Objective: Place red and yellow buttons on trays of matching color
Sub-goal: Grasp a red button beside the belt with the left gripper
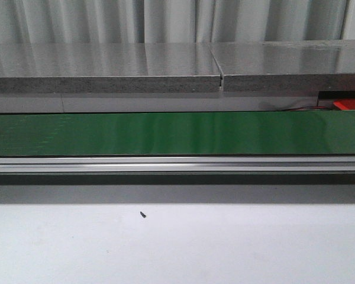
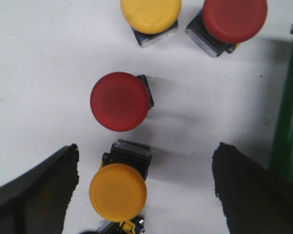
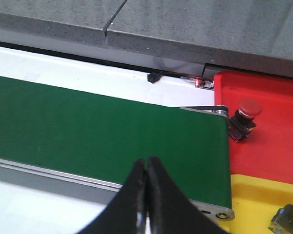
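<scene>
Left wrist view: left gripper (image 2: pixel 145 187) fingers spread, straddling yellow button (image 2: pixel 118 191) at lower centre; red button (image 2: pixel 120 101) just above, risking a bump. Right gripper (image 3: pixel 146 195) fingers clenched, empty, over green belt (image 3: pixel 88 131); red tray (image 3: pixel 273 131) at right held one button.

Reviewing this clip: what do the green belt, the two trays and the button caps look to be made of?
The long green conveyor belt looks like smooth rubber or PVC, with a soft sheen. The red tray and yellow tray look like moulded glossy plastic. The round red button cap and round yellow button cap look like matte plastic, evenly coloured.
</scene>
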Motion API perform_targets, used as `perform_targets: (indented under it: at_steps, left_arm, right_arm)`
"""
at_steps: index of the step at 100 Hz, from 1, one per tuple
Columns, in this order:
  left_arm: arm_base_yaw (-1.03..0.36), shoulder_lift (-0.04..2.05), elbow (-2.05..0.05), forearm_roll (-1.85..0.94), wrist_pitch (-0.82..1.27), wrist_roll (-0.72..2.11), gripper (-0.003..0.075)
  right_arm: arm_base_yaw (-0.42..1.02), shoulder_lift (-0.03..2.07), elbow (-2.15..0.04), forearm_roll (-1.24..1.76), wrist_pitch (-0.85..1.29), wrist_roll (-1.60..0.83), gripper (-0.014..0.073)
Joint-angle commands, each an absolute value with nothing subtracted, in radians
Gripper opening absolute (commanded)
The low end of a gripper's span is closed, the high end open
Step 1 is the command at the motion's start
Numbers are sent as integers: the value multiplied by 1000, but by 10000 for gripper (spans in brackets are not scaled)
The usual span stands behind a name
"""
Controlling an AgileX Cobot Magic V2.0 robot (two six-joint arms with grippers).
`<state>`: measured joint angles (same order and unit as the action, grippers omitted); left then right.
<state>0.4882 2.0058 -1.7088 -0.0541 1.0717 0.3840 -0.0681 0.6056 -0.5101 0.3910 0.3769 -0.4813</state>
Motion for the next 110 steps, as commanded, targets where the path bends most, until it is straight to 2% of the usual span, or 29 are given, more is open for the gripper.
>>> perform_targets:
  at_steps: [1,59,68,86,92,110]
  left_arm:
    - [491,1974,-1743,-60,1021,385,549]
    - [491,2113,-1766,-69,890,385,544]
    - [491,2116,-1766,-71,868,385,499]
    - [491,2116,-1766,-73,843,385,320]
    - [491,2116,-1766,-73,841,385,284]
    - [491,2115,-1766,-85,841,385,260]
  right_arm:
    - [-68,603,-535,408,306,-492,-28]
    - [-68,603,-535,408,306,-492,-28]
    - [-68,603,-535,408,306,-492,-28]
    - [-68,603,-535,408,306,-492,-28]
    - [-68,603,-535,408,306,-492,-28]
    - [-68,603,-535,408,306,-492,-28]
